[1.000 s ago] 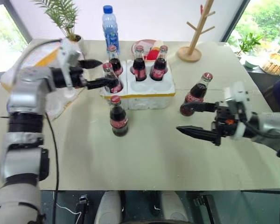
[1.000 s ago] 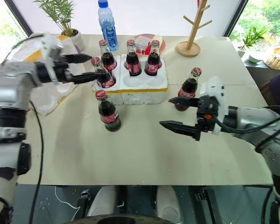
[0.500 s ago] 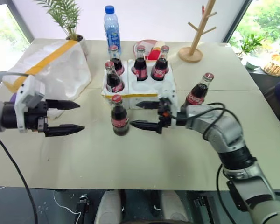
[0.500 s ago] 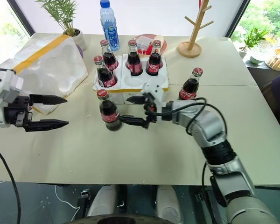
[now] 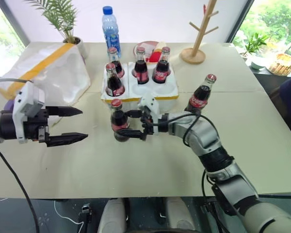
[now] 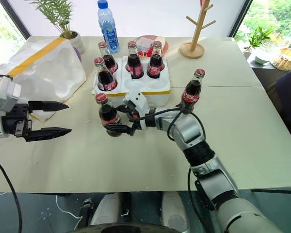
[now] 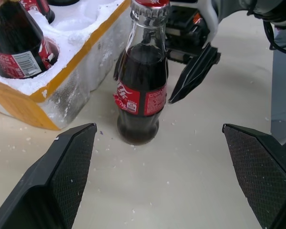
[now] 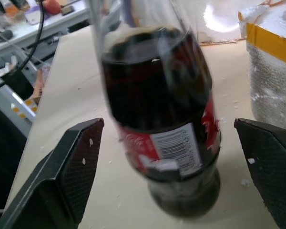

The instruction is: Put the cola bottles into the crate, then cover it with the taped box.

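Right tool: spread, straddling a bottle upright on the tabletop just in front of the crate, not pinching | Left tool: spread, empty, well left of crate | Crate: four bottles seated | Box: left of crate

Bright windowed room: pale table, potted plant, wooden stand.

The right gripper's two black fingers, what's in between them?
A cola bottle stands upright on the table, between the open fingers of the right gripper. The right wrist view shows gaps on both sides.
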`<state>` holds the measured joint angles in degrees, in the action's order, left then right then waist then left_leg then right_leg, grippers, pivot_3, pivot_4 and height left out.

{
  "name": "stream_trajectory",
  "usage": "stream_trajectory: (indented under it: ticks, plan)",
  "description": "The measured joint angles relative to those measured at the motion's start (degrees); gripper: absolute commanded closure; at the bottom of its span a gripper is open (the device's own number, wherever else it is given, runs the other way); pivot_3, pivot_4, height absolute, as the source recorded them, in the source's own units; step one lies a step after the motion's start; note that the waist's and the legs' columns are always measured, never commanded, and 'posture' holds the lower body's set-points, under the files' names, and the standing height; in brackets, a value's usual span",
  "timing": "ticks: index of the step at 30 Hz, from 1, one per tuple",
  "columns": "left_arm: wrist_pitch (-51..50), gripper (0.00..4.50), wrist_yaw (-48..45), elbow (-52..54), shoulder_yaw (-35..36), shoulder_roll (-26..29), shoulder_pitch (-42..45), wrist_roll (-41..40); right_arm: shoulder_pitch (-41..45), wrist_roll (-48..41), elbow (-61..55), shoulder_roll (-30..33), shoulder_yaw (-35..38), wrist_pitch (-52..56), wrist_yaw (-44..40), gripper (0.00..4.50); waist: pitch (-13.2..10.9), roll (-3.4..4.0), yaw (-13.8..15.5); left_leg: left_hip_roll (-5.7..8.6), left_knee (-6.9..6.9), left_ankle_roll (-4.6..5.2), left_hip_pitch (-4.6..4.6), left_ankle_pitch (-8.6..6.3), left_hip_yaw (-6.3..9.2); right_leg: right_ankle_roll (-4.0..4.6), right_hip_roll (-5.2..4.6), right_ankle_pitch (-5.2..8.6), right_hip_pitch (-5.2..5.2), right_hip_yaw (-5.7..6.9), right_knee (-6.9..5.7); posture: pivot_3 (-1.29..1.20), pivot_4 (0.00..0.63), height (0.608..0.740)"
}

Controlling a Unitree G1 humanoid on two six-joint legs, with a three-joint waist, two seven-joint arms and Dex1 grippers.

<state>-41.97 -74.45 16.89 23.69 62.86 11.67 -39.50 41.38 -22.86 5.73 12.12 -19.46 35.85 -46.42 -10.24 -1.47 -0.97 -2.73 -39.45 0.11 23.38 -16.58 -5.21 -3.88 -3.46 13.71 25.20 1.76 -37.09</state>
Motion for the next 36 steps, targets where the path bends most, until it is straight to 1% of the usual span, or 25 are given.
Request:
stream_trajectory:
  ticks: [2, 5, 7, 10, 13, 17, 18, 21, 23, 27, 30, 36]
  plan:
    - [0.23, 0.07, 0.1, -0.25, -0.07, 0.1, 0.51, 0.01, 0.77, 1.49, 2.83, -1.87, -0.01, -1.42, 0.29, 0.0, 0.0, 0.0, -0.05, -0.01, 0.01, -0.01, 0.0, 0.0, -0.01, 0.0, 0.0, 0.0, 0.01, 0.0, -0.01, 0.0, 0.15, 0.74]
    - [0.33, 0.0, 0.32, -0.97, -0.52, 0.14, 1.32, 0.03, 1.58, 2.82, 5.95, -3.85, 0.1, -2.62, 0.98, 0.83, 0.0, 0.01, -0.08, -0.02, 0.01, -0.03, 0.0, 0.02, 0.0, 0.0, 0.01, 0.0, 0.02, 0.0, -0.02, 0.0, 0.15, 0.74]
    - [0.53, 0.0, 0.71, -1.09, -0.57, 0.14, 2.18, 0.03, 1.58, 2.86, 5.78, -4.13, 0.3, -2.09, 0.57, 1.73, -0.01, 0.01, 0.1, -0.02, 0.01, -0.04, 0.02, 0.02, 0.0, 0.0, -0.01, 0.0, 0.02, 0.0, -0.03, 0.0, 0.15, 0.74]
    - [1.03, 0.0, 1.0, -1.34, -0.78, 0.14, 2.4, 0.06, 0.19, -1.6, 0.55, -1.62, 2.5, 3.65, -2.25, 1.71, -0.03, 0.03, 0.35, -0.04, 0.01, -0.03, 0.09, 0.02, 0.01, -0.01, -0.1, 0.0, 0.05, 0.01, 0.0, 0.0, 0.15, 0.74]
    - [1.54, 0.0, 1.33, -2.43, -1.59, 0.13, 2.54, 0.22, 0.69, -7.67, -7.37, 1.31, 8.05, 10.49, -2.14, 1.71, -0.03, 0.04, 0.22, -0.04, 0.01, -0.03, 0.12, 0.01, 0.0, -0.01, -0.1, 0.0, 0.11, 0.0, 0.0, 0.0, 0.15, 0.74]
    - [2.5, 0.0, 2.42, -3.23, -2.87, -1.11, 4.67, 0.21, 7.36, -12.67, -10.57, 3.74, 16.39, 14.94, 0.36, 1.71, -0.05, 0.06, 0.11, -0.02, 0.02, -0.06, 0.1, 0.03, 0.0, 0.0, 0.01, 0.0, 0.13, 0.0, -0.03, 0.0, 0.15, 0.74]
    - [2.53, 0.0, 2.72, -3.42, -3.1, -1.41, 5.28, 0.2, 8.64, -12.73, -10.58, 4.26, 17.26, 14.85, 0.89, 1.71, -0.05, 0.06, 0.07, -0.02, 0.03, -0.06, 0.1, 0.03, 0.0, 0.01, 0.02, 0.0, 0.14, 0.0, -0.03, 0.0, 0.15, 0.74]
    - [2.62, 0.0, 4.8, -4.36, -4.92, -3.95, 9.03, 0.1, 13.38, -8.68, -7.75, 5.29, 17.41, 11.22, 4.06, 1.71, -0.05, 0.07, 0.02, 0.0, 0.09, -0.07, 0.06, 0.03, -0.03, 0.01, 0.03, 0.0, 0.15, -0.02, -0.04, 0.0, 0.15, 0.74]
    - [2.64, 0.0, 6.37, -5.06, -6.13, -5.59, 11.33, 0.11, 15.95, -3.42, -2.9, 4.45, 16.11, 7.54, 8.47, 1.71, -0.04, 0.05, -0.1, 0.0, 0.1, -0.09, 0.07, 0.05, -0.05, 0.01, 0.04, 0.0, 0.16, -0.04, -0.04, 0.0, 0.15, 0.74]
    - [2.64, 0.0, 7.63, -5.26, -7.3, -6.44, 11.74, 0.2, 16.09, 4.64, 4.85, 2.19, 12.86, 2.14, 14.52, 1.71, -0.05, 0.06, -0.2, 0.0, 0.24, -0.1, 0.14, 0.05, -0.15, 0.01, 0.03, 0.0, 0.28, -0.1, -0.01, 0.0, 0.15, 0.74]
    - [2.69, 0.0, 8.29, -5.25, -7.6, -6.74, 11.69, 0.24, 15.39, 8.17, 9.78, 0.11, 11.19, -1.44, 16.03, 1.71, -0.06, 0.08, -0.23, -0.02, 0.27, -0.33, 0.26, 0.19, -0.18, 0.01, 0.04, 0.0, 0.35, -0.1, 0.0, 0.0, 0.15, 0.74]
    - [2.81, 0.0, 8.9, -4.99, -7.59, -6.74, 11.58, 0.23, 14.45, 10.52, 17.84, -3.85, 10.69, -6.0, 16.18, 1.71, -0.06, 0.08, -0.22, -0.02, 0.26, -0.28, 0.26, 0.16, -0.2, 0.0, 0.02, 0.0, 0.35, -0.1, 0.02, 0.0, 0.15, 0.74]
